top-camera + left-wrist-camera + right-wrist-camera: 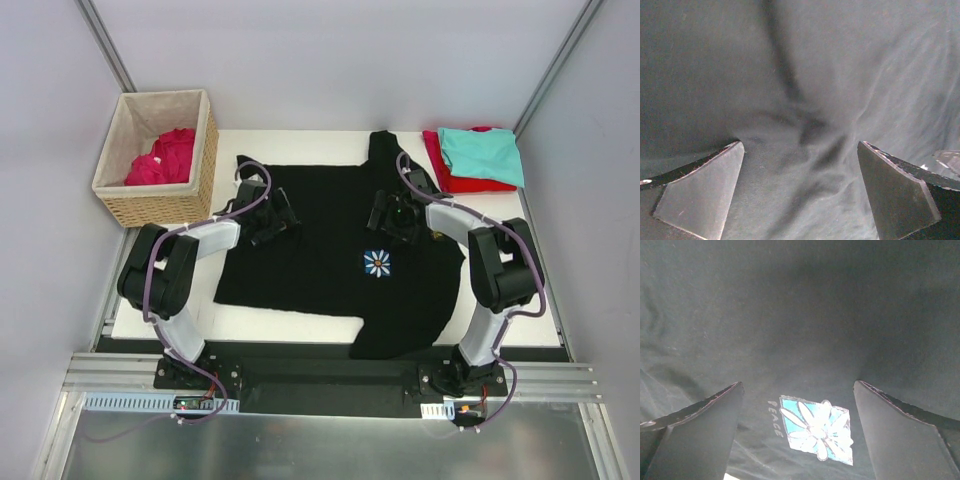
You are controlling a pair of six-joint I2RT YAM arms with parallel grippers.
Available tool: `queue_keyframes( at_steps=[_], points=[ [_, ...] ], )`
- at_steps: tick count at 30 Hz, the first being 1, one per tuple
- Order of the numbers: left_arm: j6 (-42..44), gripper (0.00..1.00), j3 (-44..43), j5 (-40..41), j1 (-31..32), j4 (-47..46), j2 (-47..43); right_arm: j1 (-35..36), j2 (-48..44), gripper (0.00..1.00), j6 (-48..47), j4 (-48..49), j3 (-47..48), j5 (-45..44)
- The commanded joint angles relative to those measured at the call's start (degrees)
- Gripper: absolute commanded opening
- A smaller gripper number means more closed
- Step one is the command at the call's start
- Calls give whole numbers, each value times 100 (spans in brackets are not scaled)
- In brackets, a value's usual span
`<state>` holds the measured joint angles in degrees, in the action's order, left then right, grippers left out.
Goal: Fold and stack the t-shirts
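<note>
On the white table (280, 322), the black t-shirt (320, 270) lies spread out flat and not yet folded. One sleeve points to the far edge and the other droops over the near edge. Its flower print (377, 262) faces up.

At the far right corner a teal t-shirt (482, 152) lies folded on top of a folded red t-shirt (455, 182), so the stack looks to be two shirts high. In the wicker basket (150, 205) at the far left, a crimson-pink t-shirt (165, 158) sits bunched and unfolded. By my reading the job is about midway. Two shirts are done, the black one is laid out ready for its first fold, and at least the basket shirt is left after it.

Both arms reach over the black shirt. The left tool (272, 222) is over the hem half, its jaws spread wide and holding nothing. Its wrist view shows rumpled cloth running between the two fingers (705, 195), very close beneath them. I cannot tell whether the tips touch the fabric.

The right tool (393, 217) is over the chest, just beyond the print, its jaws equally wide and empty. In its own wrist view the print (817, 429) lies between the fingers (900, 435), on smooth cloth.
</note>
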<state>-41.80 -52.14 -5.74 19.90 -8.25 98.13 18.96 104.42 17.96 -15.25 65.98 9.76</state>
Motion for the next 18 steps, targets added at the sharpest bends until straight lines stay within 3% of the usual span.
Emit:
queue_keyframes(
  at_steps=[1, 10, 18],
  points=[
    [-39, 99, -436, -103, -12, -54, 636, -208, 473, 97, 85, 136, 284, 0],
    [23, 99, -1561, -244, -118, 323, 1419, -797, 1396, 97, 59, -338, 1608, 132],
    [207, 99, -1957, -226, -434, 561, 1543, -1026, 2135, 97, -73, -901, 3122, 228]
  ],
)
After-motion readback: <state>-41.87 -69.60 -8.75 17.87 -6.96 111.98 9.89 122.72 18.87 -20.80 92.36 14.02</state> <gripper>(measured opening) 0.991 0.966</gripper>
